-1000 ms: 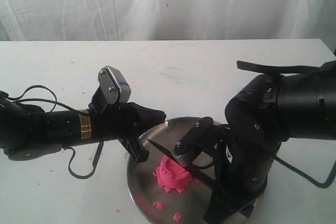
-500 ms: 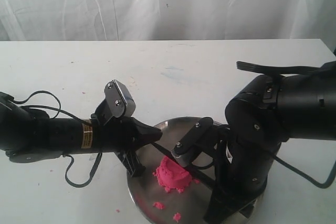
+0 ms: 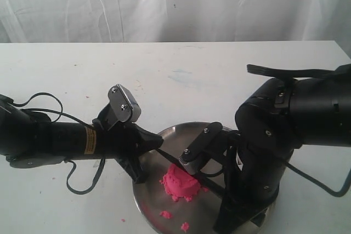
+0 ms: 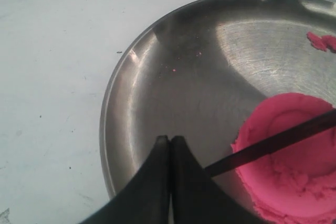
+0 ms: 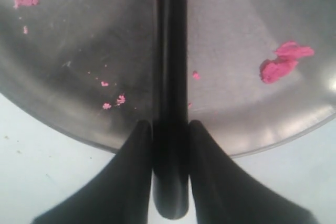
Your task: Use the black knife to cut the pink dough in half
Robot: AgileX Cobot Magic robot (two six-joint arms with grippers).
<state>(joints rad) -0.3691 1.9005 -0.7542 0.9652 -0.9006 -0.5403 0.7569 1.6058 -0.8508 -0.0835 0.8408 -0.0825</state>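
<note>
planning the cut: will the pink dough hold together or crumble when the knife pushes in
Likely crumbles: loose pink bits already lie on the steel plate. The pink dough looks soft, so the black knife should probably sink in.

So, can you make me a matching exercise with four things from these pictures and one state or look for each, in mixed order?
Things:
1. dough
2. knife
3. left gripper
4. plate

States:
a. shut, holding nothing
b. round, shiny steel
c. pink mound on the plate
d. clamped in the right gripper

Pairs: 1-c, 2-d, 3-a, 4-b
</note>
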